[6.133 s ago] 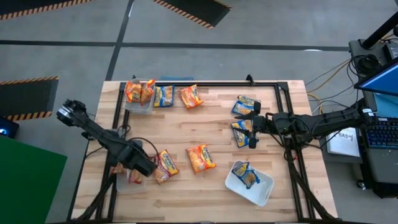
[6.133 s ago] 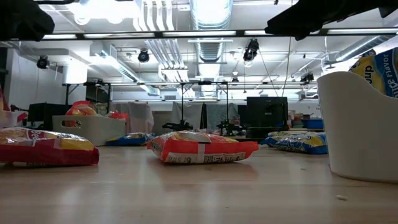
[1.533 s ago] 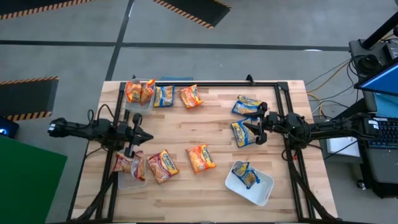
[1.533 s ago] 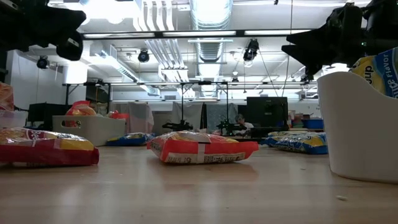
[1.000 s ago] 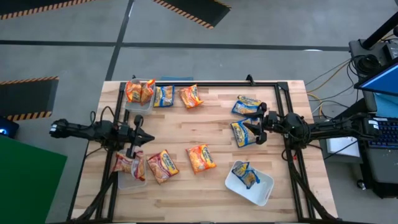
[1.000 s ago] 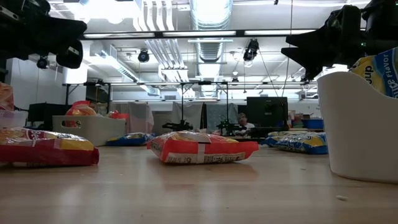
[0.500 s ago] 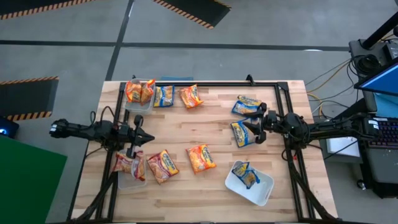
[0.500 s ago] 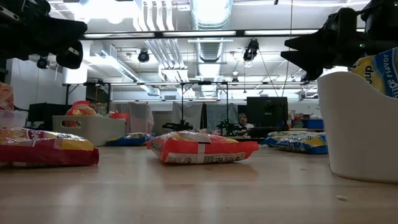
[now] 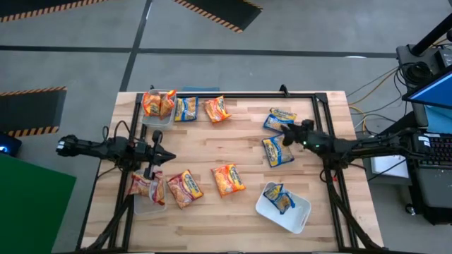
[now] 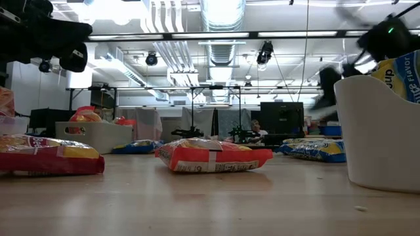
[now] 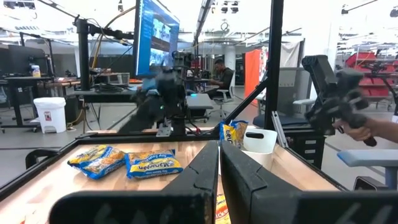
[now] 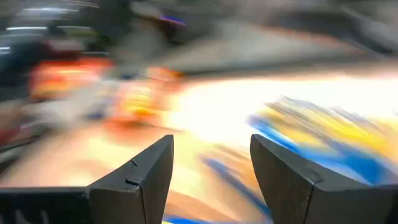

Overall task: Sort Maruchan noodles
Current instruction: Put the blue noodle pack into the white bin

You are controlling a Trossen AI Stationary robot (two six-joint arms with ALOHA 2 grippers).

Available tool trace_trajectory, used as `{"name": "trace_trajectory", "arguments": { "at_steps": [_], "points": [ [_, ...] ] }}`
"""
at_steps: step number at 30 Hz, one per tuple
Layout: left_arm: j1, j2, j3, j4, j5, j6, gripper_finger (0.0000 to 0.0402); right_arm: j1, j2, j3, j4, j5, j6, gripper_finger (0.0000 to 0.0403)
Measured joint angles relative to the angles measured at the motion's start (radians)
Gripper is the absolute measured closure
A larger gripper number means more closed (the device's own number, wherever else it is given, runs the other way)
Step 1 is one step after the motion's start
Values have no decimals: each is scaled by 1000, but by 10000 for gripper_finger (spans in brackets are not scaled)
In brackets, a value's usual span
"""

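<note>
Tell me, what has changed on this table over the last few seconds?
The left tool pulled back from the near-left tub and now hangs shut beside it. The right tool, open and empty, has just swung toward the far blue packet. No packets moved.

Grey concrete floor [image 9: 233, 63] with black-and-yellow hazard strips [image 9: 215, 10]. Exposed ceiling ducts [image 10: 222, 16], strip lights. Green panel [image 9: 32, 204] at one side. Seated person [image 11: 219, 74] at distant desks.
</note>
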Motion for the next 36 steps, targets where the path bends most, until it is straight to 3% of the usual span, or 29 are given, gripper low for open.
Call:
{"name": "trace_trajectory", "arguments": {
  "at_steps": [2,5,15,23,29,36],
  "points": [
    [0,0,0,0,0,1,402,0,0,27,-222,55,187,202],
    [0,0,0,0,0,9,402,0,0,70,-433,55,310,202],
    [0,1,0,0,-60,10,402,-41,0,235,-569,72,282,202],
    [0,1,0,0,-60,10,402,-257,52,484,-926,-165,158,202],
    [0,1,0,-2,-60,14,402,-407,100,521,-939,-346,9,202],
    [0,1,0,-3,-92,14,402,-494,141,511,-937,-412,-36,202]
  ]
}}
